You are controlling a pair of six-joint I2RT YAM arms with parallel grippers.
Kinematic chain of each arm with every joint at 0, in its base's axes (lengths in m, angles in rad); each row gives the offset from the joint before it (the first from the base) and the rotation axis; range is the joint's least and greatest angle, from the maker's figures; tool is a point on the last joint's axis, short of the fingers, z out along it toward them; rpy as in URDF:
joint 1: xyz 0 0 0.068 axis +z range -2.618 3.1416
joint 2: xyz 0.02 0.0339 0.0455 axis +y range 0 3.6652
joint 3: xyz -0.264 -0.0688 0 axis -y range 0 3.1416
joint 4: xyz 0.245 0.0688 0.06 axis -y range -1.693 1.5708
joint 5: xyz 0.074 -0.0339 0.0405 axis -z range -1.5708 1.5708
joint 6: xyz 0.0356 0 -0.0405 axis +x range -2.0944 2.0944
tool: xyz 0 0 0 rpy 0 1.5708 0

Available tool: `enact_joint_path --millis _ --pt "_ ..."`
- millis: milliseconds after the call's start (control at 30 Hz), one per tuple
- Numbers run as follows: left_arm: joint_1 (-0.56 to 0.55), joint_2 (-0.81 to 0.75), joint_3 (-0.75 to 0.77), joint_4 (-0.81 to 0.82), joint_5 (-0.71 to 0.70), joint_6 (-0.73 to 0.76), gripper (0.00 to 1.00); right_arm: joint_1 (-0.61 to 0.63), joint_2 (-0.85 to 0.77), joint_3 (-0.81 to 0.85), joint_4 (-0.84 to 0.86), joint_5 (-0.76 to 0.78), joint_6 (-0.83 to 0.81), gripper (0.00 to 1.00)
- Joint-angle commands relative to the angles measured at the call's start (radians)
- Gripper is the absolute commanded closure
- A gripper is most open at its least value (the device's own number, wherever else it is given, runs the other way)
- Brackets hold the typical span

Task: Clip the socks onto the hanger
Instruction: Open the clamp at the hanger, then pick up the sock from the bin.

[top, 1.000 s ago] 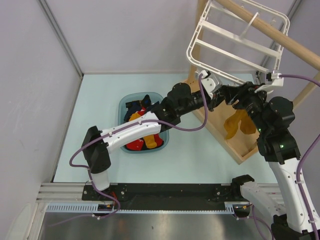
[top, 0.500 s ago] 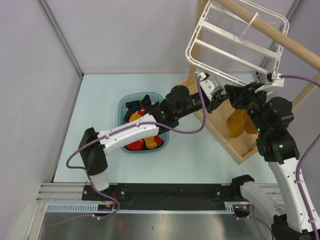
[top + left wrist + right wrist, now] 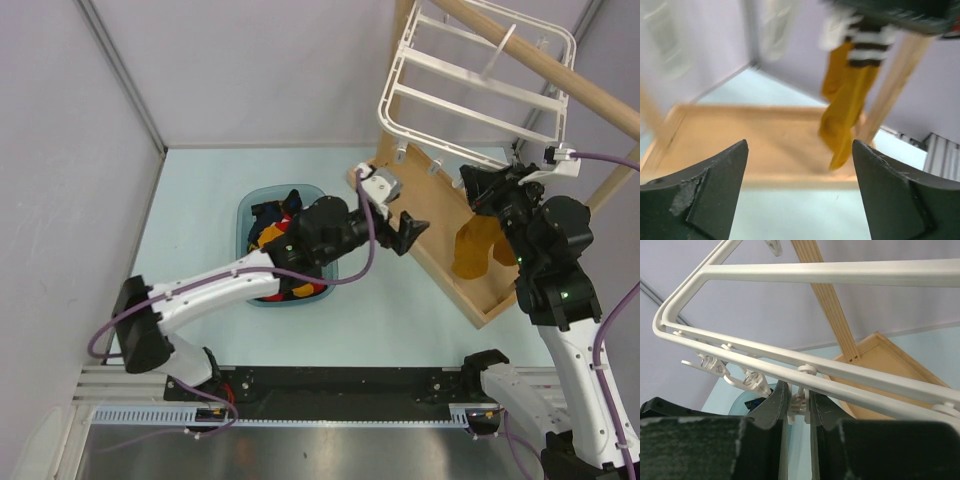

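TWO ARMS AT THE HANGER: From its base at the near edge, the left arm (image 3: pixel 230 280) stretches low and long toward 2 o'clock, passing over a round blue plastic basin (image 3: pixel 243 230) of jumbled red, navy and yellow fabric on the pale blue table (image 3: pixel 200 200). Its wrist ends at 3 o'clock of the basin, where the left gripper (image 3: pixel 408 232) hangs over the flat wooden base (image 3: pixel 430 258) of a rack. Its dark, wedge-shaped fingers (image 3: pixel 715 195) are spread wide with nothing between them.

At 3 o'clock of that gripper hang the socks (image 3: pixel 468 252), two limp mustard lengths of soft knit. One shows a dark cuff banded white in the left wrist view, which is blurred. Whether clips hold them cannot be told.

The right arm (image 3: pixel 560 290) rises steeply from the near right corner and folds at the elbow, so that the right gripper (image 3: pixel 475 185) sits directly above the socks, at their 12 o'clock. Its two black fingers (image 3: pixel 774 402) are pressed close, pinching a small white plastic clip (image 3: pixel 799 405) under the frame's nearest rail.

The hanger (image 3: pixel 840 274), a white plastic rectangle with rounded corners and straight cross bars, tilts above, with more clips (image 3: pixel 715 365) dangling along that rail. It hangs from a smooth round wooden rod (image 3: pixel 560 72) at the far right.
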Motion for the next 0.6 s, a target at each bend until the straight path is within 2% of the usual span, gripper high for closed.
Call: enact_joint_path --millis 0,33,67,133,267,433,567 --pt "0.025 -0.179 -0.084 -0.200 -0.313 -0.168 0.06 -0.003 -0.012 0.006 0.056 0.004 -0.019 1.00" --pt "0.042 -0.196 -0.092 -0.268 -0.406 -0.205 0.05 -0.003 -0.013 0.006 0.055 0.003 -0.019 1.00" --pt "0.054 -0.212 -0.100 -0.384 -0.442 -0.278 0.04 -0.003 -0.013 0.006 0.055 0.001 -0.020 1.00" --pt "0.089 -0.255 -0.127 -0.493 -0.514 -0.383 0.01 -0.003 -0.011 0.006 0.050 0.001 -0.022 1.00" --pt "0.154 -0.304 -0.204 -0.702 -0.577 -0.498 0.01 -0.005 -0.011 0.006 0.033 0.000 -0.031 1.00" --pt "0.206 -0.318 -0.273 -0.791 -0.556 -0.537 0.09 -0.008 -0.019 0.006 0.016 0.004 -0.043 1.00" --pt "0.211 -0.312 -0.317 -0.862 -0.518 -0.561 0.21 -0.011 -0.022 0.006 -0.004 0.004 -0.046 1.00"
